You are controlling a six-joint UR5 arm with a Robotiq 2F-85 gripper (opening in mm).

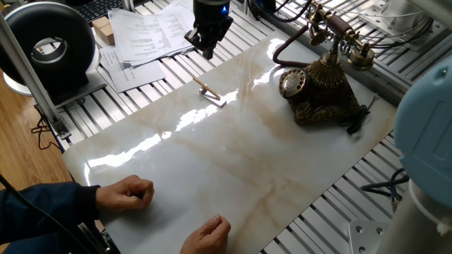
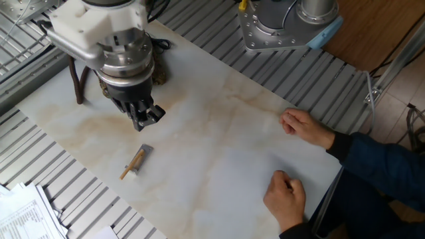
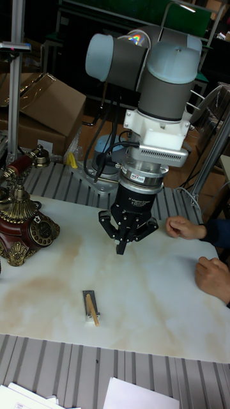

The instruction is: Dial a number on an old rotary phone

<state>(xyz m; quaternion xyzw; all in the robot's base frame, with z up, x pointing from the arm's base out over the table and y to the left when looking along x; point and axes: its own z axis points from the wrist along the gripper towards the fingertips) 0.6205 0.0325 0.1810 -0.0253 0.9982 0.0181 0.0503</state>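
Note:
The old rotary phone [image 1: 321, 85] stands at the far right of the marble slab [image 1: 233, 162], its coppery dial [image 1: 292, 83] facing the slab's middle and the brass-ended handset [image 1: 339, 32] resting on top. In the tall fixed view the phone [image 3: 19, 227] sits at the left edge. My gripper [image 3: 120, 248] hangs above the slab, well away from the phone, fingers drawn together to a point and holding nothing. It hovers just beyond a small wooden stick on a grey block [image 3: 91, 307]. From the other side my gripper [image 2: 143, 121] hides most of the phone; its dark cord [image 2: 78, 79] shows.
A person's two hands [image 1: 127, 194] [image 1: 208, 236] rest at the slab's near end. A large black round device [image 1: 49, 46] and loose papers [image 1: 152, 32] lie beyond the slab's far left edge. The arm's base [image 2: 285, 23] stands on the slatted table.

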